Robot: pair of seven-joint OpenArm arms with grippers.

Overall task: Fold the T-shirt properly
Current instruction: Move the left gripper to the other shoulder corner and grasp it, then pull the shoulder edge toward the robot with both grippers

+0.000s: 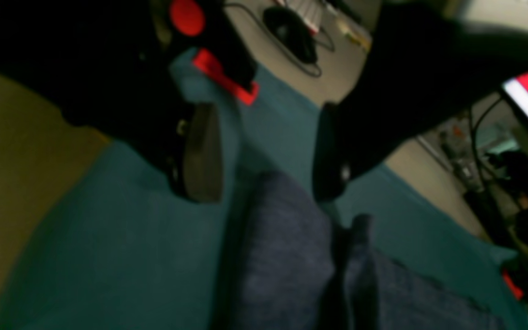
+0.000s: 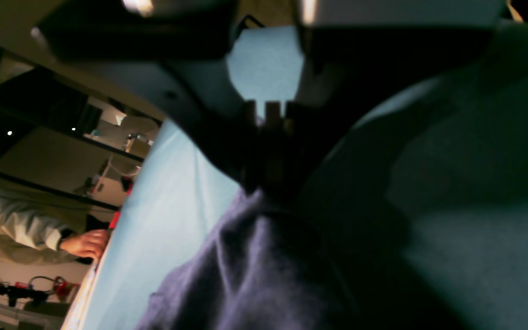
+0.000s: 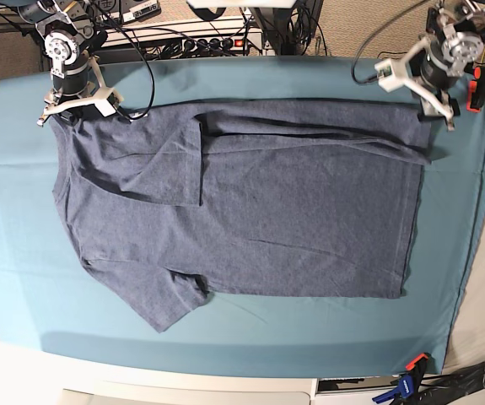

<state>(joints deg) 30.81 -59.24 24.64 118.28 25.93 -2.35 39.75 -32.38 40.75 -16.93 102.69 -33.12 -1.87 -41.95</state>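
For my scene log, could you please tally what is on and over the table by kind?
T-shirt: 1
Teal table cloth: 1
Robot claws: 2, the left claw open and the right claw shut on the T-shirt
Clamps at the front table edge: 1
Total: 5

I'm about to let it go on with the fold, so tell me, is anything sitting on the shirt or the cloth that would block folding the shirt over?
Nothing visible does. The T-shirt lies alone on the teal table cloth, its top edge and one sleeve already folded in. The right gripper is shut on the T-shirt; the left gripper is open above the T-shirt's edge.
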